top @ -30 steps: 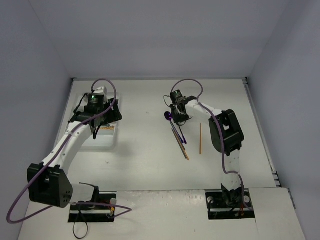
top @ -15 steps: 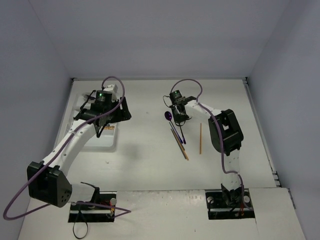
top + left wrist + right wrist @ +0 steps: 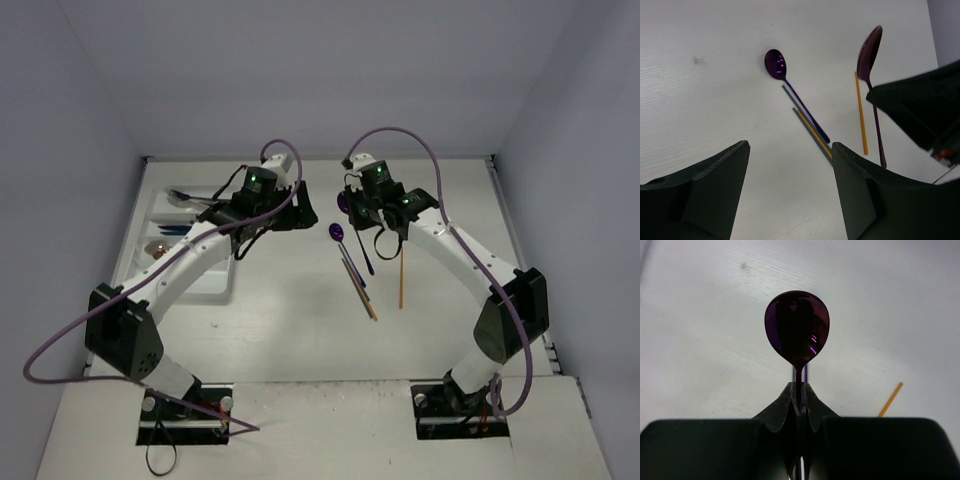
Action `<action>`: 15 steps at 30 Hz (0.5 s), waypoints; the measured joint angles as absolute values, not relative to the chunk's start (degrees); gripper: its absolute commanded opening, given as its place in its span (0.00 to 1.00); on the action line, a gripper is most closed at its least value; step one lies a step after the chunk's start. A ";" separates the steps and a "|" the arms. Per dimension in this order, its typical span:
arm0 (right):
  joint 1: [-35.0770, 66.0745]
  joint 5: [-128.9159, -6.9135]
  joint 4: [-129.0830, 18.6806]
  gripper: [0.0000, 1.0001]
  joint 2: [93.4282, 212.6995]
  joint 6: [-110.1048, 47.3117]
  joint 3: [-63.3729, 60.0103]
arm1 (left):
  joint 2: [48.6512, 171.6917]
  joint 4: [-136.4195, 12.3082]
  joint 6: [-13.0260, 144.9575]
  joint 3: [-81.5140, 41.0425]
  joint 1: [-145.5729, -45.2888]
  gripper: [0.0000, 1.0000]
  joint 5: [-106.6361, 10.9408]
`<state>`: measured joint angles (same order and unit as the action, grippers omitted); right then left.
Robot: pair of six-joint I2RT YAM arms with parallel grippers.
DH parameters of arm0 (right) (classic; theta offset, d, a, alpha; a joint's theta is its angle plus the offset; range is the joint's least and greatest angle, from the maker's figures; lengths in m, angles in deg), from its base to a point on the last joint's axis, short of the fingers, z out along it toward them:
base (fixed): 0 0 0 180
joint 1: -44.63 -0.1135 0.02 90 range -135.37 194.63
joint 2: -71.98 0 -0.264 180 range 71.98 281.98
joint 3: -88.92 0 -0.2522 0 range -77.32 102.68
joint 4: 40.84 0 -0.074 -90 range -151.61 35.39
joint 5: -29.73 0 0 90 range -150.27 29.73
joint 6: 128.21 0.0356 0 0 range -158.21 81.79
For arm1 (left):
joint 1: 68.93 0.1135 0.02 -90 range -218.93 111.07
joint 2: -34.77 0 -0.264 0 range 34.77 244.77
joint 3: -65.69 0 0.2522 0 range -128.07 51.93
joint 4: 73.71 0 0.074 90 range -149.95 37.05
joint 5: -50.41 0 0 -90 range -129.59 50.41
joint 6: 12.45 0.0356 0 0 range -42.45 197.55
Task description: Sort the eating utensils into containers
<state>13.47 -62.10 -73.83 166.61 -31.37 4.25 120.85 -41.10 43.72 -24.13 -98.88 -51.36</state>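
The purple oval-bowled metal spoon (image 3: 797,327) is mirror-glossy, showing dark reflections and small bright glints, while the black fingers (image 3: 780,412) at its neck look like matt moulded plastic. Beneath that spoon the white worktop (image 3: 700,330) is matt with a faint fine grain, and the slim gold-orange metal rod (image 3: 890,400) near the spoon has a smooth sheen.

A white surface (image 3: 290,340) with a fine ribbed grain fills the floor of the enclosure. Plain grey-lavender walls close it in: back wall (image 3: 320,80), left wall (image 3: 50,200) and right wall (image 3: 585,200). A small dark smudge (image 3: 699,60) marks the bare surface.
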 measured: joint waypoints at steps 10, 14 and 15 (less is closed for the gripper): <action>10.11 -69.82 -74.29 0.00 161.06 -31.88 -0.06 | 124.27 -46.45 42.48 -27.05 -103.27 0.57 -50.05; 9.97 -71.15 -74.72 0.00 160.83 -31.86 -0.90 | 125.22 -47.75 42.48 -27.05 -103.97 0.46 -49.96; 9.90 -71.28 -74.77 0.00 160.68 -31.85 -0.99 | 125.71 -47.93 42.64 -27.05 -104.21 0.42 -49.93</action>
<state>9.90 -71.28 -74.77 160.68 -31.85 -0.99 125.71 -47.93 42.64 -27.05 -104.21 -49.93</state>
